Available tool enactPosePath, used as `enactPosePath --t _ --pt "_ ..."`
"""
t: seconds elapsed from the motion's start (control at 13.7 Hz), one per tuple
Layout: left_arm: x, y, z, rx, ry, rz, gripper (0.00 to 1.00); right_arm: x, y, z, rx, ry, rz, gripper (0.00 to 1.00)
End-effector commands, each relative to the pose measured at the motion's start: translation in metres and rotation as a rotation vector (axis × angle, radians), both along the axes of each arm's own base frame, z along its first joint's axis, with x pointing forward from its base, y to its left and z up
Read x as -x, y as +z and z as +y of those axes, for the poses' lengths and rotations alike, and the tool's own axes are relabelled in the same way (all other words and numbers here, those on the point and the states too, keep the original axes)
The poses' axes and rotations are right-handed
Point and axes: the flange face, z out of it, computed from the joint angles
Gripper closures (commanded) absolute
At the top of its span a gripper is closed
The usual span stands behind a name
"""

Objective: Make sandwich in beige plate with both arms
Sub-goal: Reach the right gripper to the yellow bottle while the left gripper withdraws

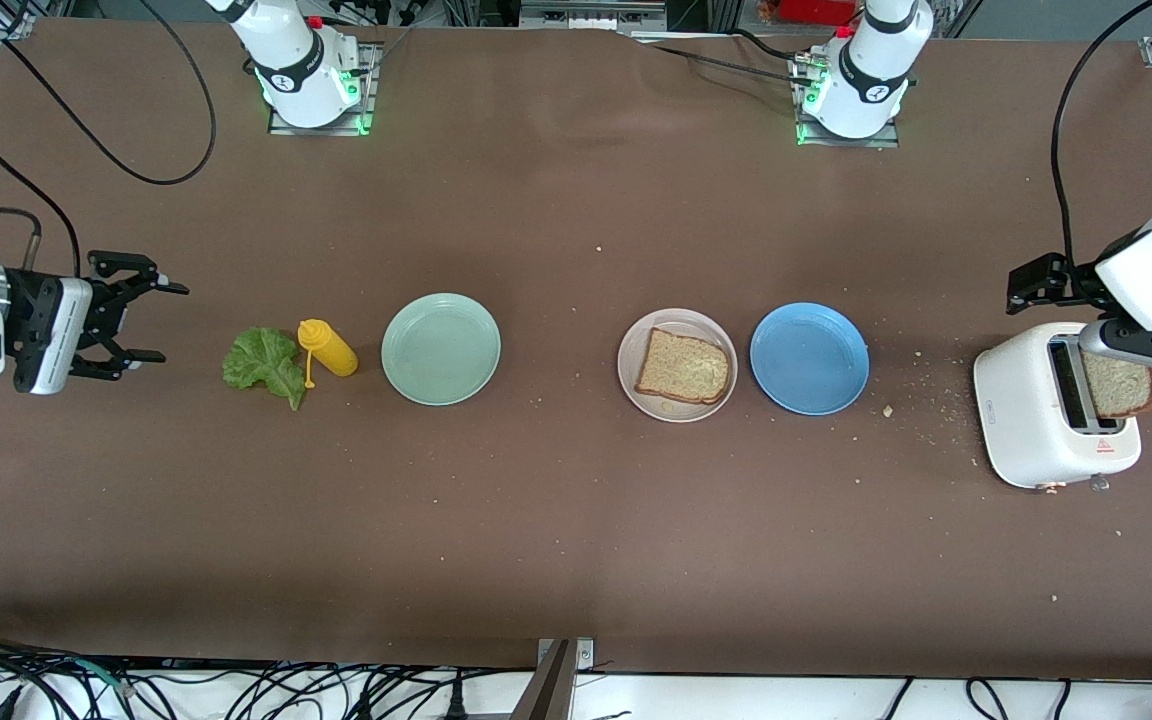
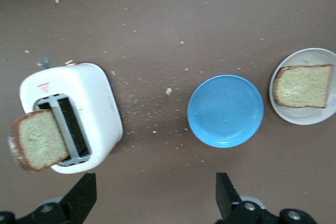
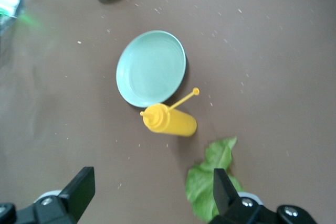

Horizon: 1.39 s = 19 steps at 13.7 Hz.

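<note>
On the beige plate lay one bread slice; another stood in the toaster. Both the left hand above it and the right hand near the lettuce were open, empty.

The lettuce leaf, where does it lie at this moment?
The lettuce leaf lies flat on the table at the right arm's end, close beside the yellow squeeze bottle, between that bottle and the open right gripper.
</note>
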Motion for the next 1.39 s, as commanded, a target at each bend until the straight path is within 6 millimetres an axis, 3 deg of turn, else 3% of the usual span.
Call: enactPosePath --t 0.0,0.22,0.44,0.66,0.88,1.31 --pt "0.015 0.008 0.009 0.068 0.093 -0.013 0.00 -0.001 -0.026 0.005 -0.104 0.060 -0.013 0.00" --pt "0.029 0.014 0.016 0.100 0.131 -0.025 0.00 -0.001 -0.062 0.007 -0.244 0.149 -0.079 0.00" --pt "0.030 0.017 0.018 0.088 0.132 -0.029 0.00 -0.002 -0.115 -0.002 -0.364 0.225 -0.146 0.00" --pt "0.031 0.017 0.026 0.088 0.142 -0.020 0.00 0.001 -0.140 -0.016 -0.397 0.292 -0.223 0.00" --pt "0.029 0.015 0.019 0.087 0.133 -0.004 0.00 0.021 -0.185 -0.023 -0.487 0.260 -0.285 0.00" --pt "0.029 0.013 0.027 0.086 0.146 0.001 0.00 0.040 -0.224 -0.022 -0.576 0.266 -0.385 0.00"
